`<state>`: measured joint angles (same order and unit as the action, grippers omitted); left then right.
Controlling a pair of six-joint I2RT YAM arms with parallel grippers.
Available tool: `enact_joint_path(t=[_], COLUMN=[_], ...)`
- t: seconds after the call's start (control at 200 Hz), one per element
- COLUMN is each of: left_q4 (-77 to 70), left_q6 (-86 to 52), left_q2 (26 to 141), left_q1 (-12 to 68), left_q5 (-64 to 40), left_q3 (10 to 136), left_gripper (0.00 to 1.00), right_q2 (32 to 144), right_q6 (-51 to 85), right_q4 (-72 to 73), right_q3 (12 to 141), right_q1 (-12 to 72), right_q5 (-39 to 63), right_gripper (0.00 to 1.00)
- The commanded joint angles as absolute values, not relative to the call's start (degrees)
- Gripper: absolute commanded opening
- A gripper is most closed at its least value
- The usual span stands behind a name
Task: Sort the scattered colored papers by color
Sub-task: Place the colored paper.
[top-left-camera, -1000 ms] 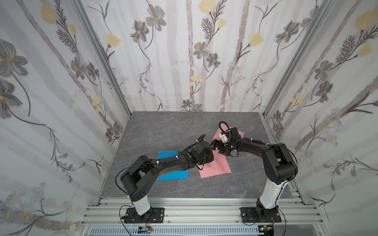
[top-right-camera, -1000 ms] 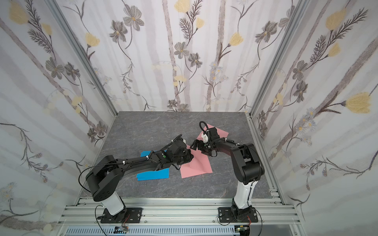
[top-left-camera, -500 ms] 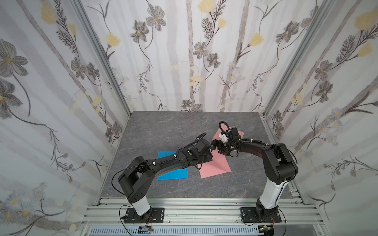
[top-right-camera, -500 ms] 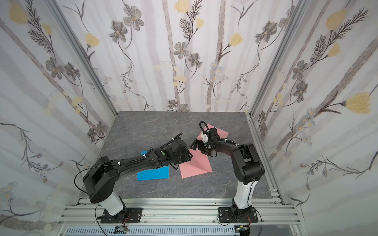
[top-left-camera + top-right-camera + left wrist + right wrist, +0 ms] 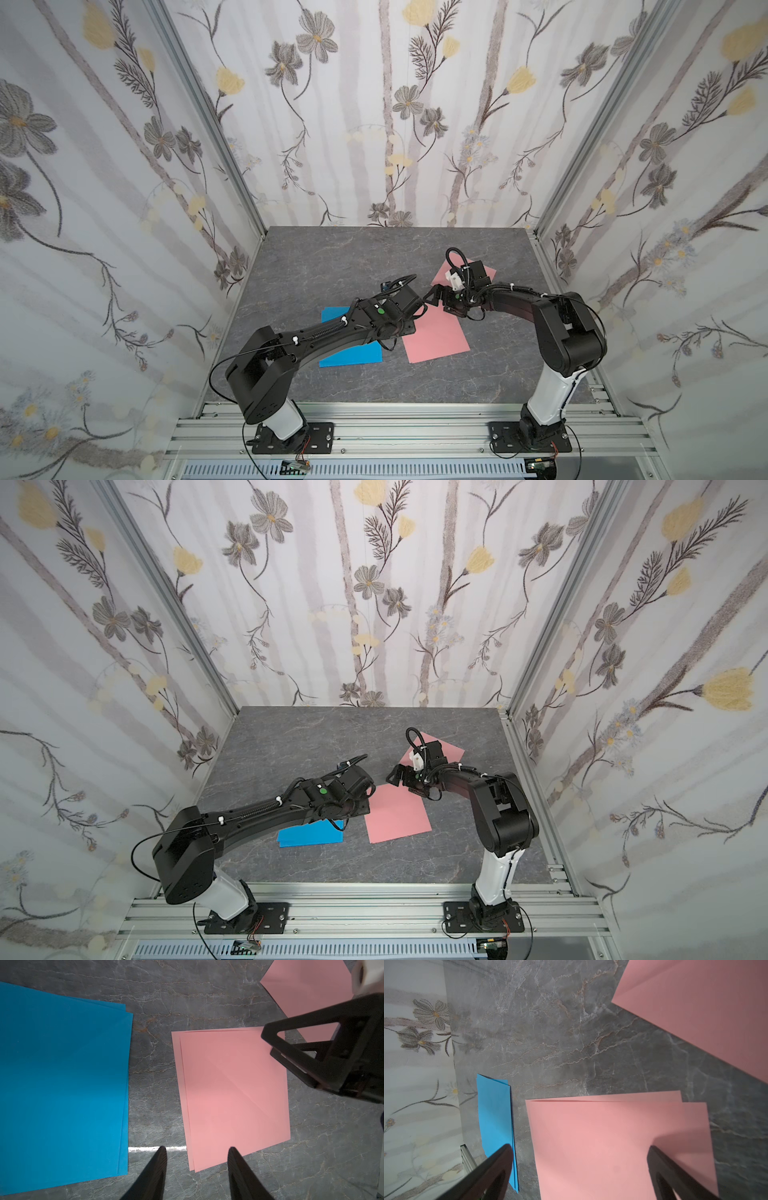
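You have a grey marbled table [image 5: 332, 266] inside flowered walls [image 5: 124, 166], with no container on it, only loose sheets.

The blue stack [image 5: 62, 1084] lies on the table toward its left side, under the left arm [image 5: 316, 340]. In the left wrist view you see two blue sheets, one on the other, edges slightly off, flat and plain. In both top views the arm covers most of it [image 5: 309, 835].

Just beside the blue stack, with a strip of bare table between, lies the pink stack [image 5: 232, 1093]. You see two pink sheets there, the upper one a little skewed so a thin margin of the lower one shows, and a faint diagonal crease runs across the top sheet. In both top views it sits near the middle of the table [image 5: 436, 336].

A single pink sheet [image 5: 486, 272] lies apart from that stack, farther back and to the right, turned at an angle, partly under the right arm [image 5: 519, 299].

The left gripper [image 5: 197, 1157] hangs over the near edge of the pink stack with its fingers [image 5: 160, 1159] partly apart and nothing between them. A second ago those fingers were closed over the pink sheet; now the arm has moved left and the sheet lies flat on the stack.

The right gripper [image 5: 579, 1159] hovers above the pink stack, fingers [image 5: 500, 1159] spread wide and empty, as before.
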<state>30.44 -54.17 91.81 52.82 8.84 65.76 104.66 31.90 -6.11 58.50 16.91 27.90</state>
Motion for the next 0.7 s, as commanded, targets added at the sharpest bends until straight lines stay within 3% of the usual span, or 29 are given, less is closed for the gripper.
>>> enact_joint_path(t=[0.0, 0.694], left_q4=[28.4, 20.5], left_q6=[-53.3, -43.8], left_q2=[92.3, 94.5], left_q1=[52.8, 50.0], left_q5=[8.8, 8.5], left_q3=[65.6, 68.2], left_gripper=[0.48, 0.52], right_q2=[103.4, 95.1], right_q6=[32.4, 33.1], right_q4=[-11.4, -16.1], right_q3=[56.7, 58.1], right_q1=[16.8, 15.0], right_q5=[23.1, 22.8], right_gripper=[1.0, 1.0])
